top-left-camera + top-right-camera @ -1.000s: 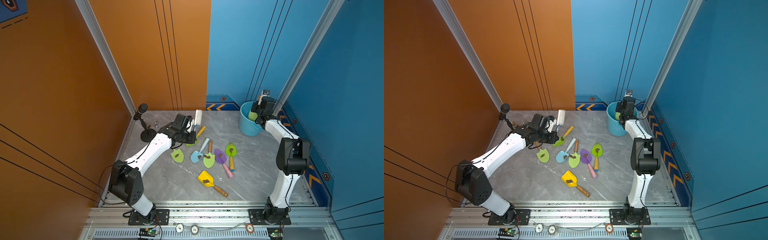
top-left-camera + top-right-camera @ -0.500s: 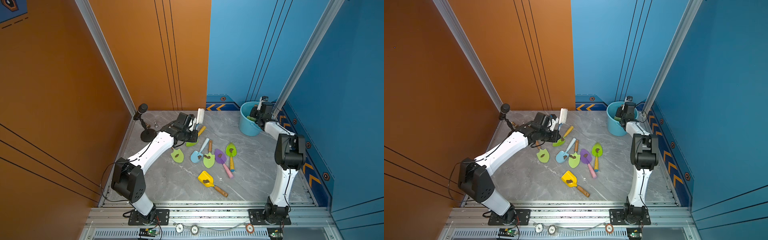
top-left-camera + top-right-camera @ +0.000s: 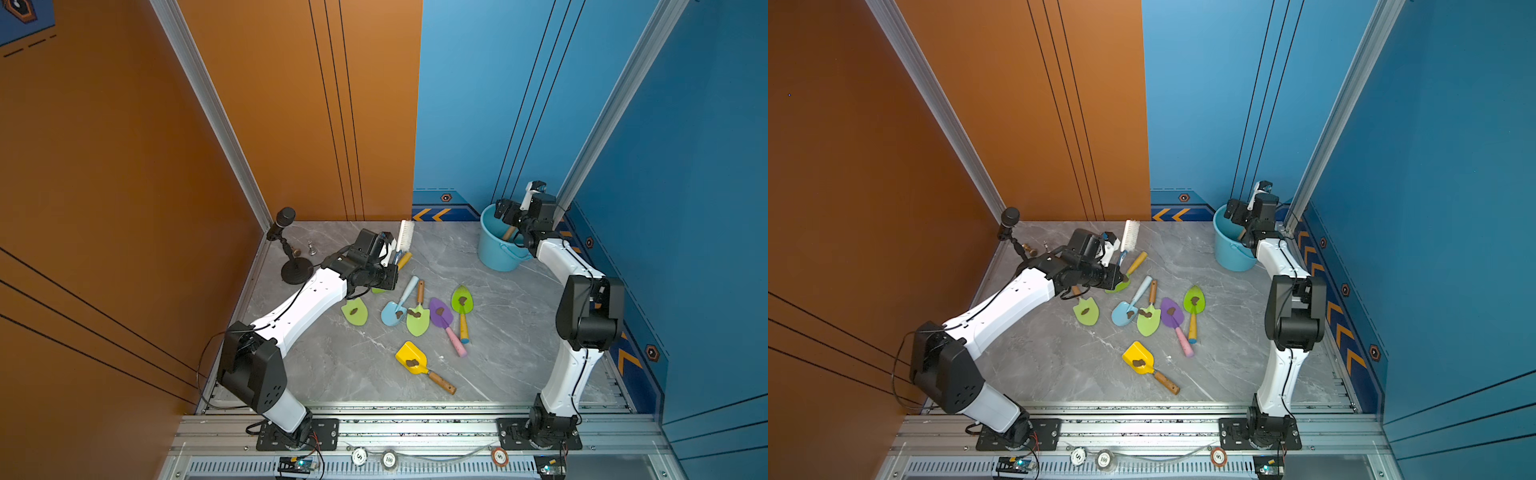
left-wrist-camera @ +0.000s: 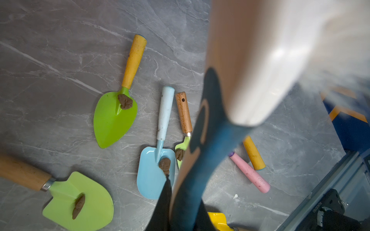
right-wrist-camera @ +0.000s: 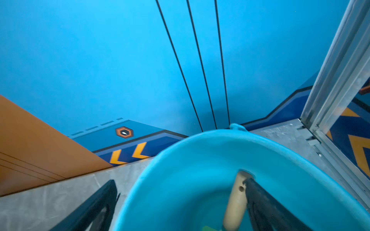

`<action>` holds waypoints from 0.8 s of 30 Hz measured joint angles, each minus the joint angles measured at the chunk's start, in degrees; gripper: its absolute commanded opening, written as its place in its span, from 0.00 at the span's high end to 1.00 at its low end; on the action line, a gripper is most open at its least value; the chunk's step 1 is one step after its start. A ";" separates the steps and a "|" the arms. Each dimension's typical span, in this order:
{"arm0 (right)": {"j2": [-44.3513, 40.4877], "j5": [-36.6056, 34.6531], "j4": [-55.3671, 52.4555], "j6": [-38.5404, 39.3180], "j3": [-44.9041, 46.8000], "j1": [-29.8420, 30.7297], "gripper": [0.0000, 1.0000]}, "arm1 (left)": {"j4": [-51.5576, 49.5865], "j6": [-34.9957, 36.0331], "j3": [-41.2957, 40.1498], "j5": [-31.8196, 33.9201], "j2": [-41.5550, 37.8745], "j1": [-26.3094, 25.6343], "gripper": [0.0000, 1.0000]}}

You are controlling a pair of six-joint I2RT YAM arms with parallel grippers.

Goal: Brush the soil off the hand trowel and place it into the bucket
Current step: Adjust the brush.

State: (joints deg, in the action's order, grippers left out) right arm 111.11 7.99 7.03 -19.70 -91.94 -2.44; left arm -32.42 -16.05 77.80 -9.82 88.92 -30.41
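At far left the left gripper (image 3: 388, 254) is clamped on the blue handle of a brush (image 3: 405, 234), head end aimed at the back wall (image 3: 374, 124). In the left wrist view that brush is a close blur hiding parts of what lies behind it.

Mid-tabletop (image 3: 332, 374), spare trowels (image 3: 394, 312) lie flat, each with a lump of soil (image 4: 125, 101) on its blade. One green one is partly under the left arm (image 3: 307, 303) in both top views.

At right, the trowel (image 5: 236, 202) stands in the bucket (image 3: 494, 254), long axis steep, wooden handle end up and blade down. Only a sliver of green blade shows at the edge of the right wrist view; the picture's bottom edge cuts off the rest.

The right gripper (image 5: 180, 181) hangs over the bucket, spread wide and holding nothing. One finger (image 5: 266, 208) is right against the handle; whether it touches I cannot tell. The other is outside the rim.
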 measured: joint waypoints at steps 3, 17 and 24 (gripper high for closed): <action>-5.29 0.24 -3.43 -3.48 0.00 2.93 0.01 | 0.13 0.20 -1.86 0.00 -3.50 -0.04 1.00; -18.58 -0.98 -10.69 -27.04 18.49 37.57 0.01 | -2.73 -0.76 -12.04 3.04 -16.26 0.70 1.00; -23.65 -4.07 -10.97 -28.00 19.06 42.16 0.01 | -3.17 -1.62 -12.26 3.96 -17.07 1.64 1.00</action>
State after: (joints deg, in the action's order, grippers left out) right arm 87.46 3.92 -3.95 -47.70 -72.88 39.72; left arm -35.59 -17.67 65.54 -5.87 71.85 -28.77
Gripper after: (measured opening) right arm 0.993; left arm 0.145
